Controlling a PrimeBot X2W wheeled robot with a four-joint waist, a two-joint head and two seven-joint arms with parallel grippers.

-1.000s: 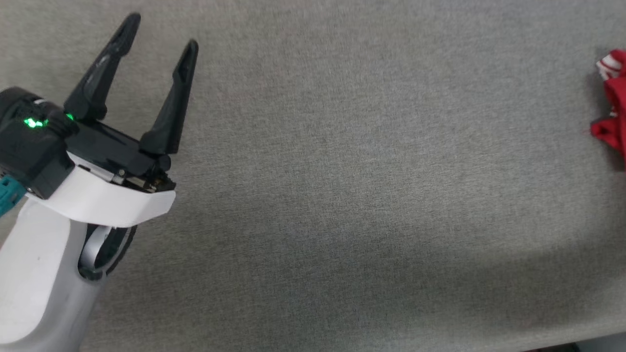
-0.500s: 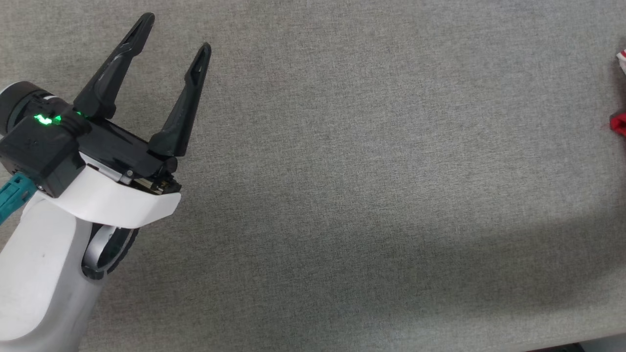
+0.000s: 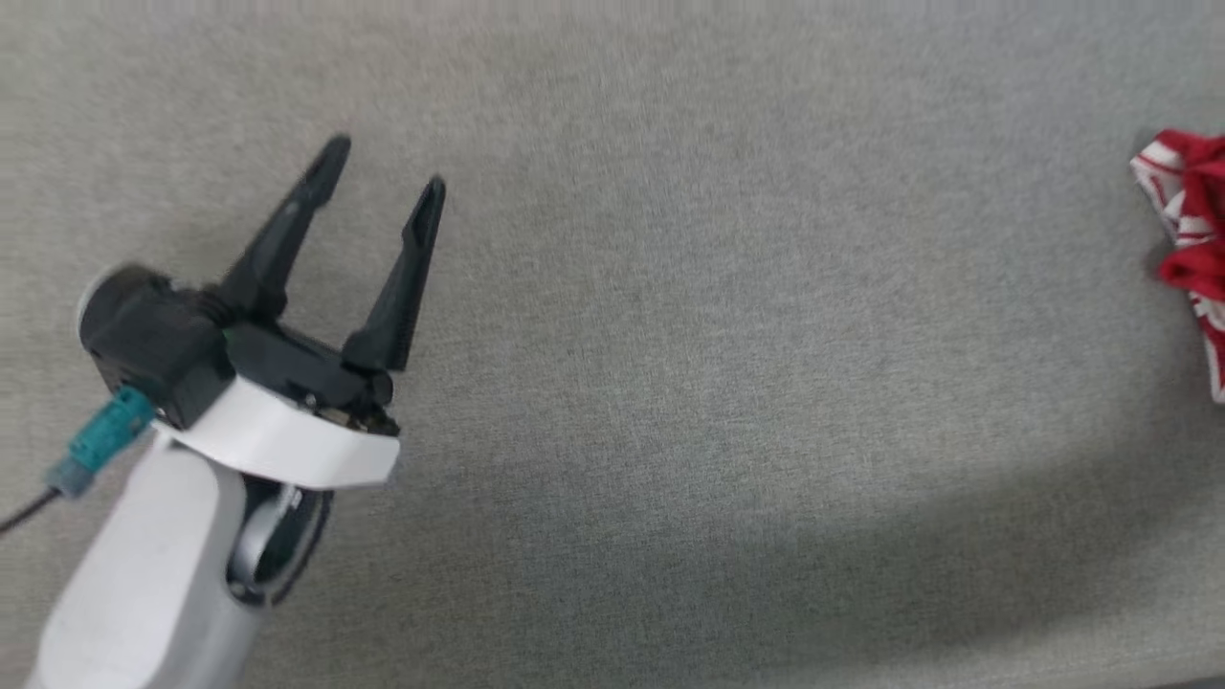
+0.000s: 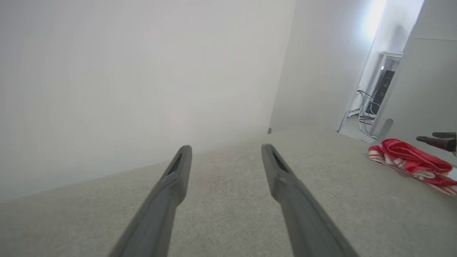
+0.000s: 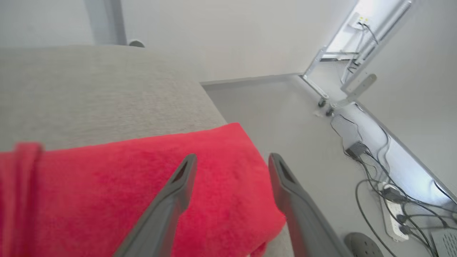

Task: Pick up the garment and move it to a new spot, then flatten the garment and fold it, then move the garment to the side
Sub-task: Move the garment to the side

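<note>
Lying bunched at table [image 3: 718,335] right edge: garment [image 3: 1196,271]. Left gripper [image 3: 386,163], right gripper [image 5: 232,157] spread, empty. Fits pre-pickup or set-aside.

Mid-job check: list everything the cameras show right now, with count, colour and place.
garment: one, red with white stripes, bunched at the right edge of the head view, on the table
table: one, grey fabric top, across the head view
wall: one, white, behind the table in the left wrist view
floor: one, pale grey, beyond the table edge in the right wrist view
power strip: one, white, on the floor among dark cables
left gripper: one, dark fingers, open, upper left of the head view, over bare table
right gripper: one, dark fingers, open, over the garment
</note>
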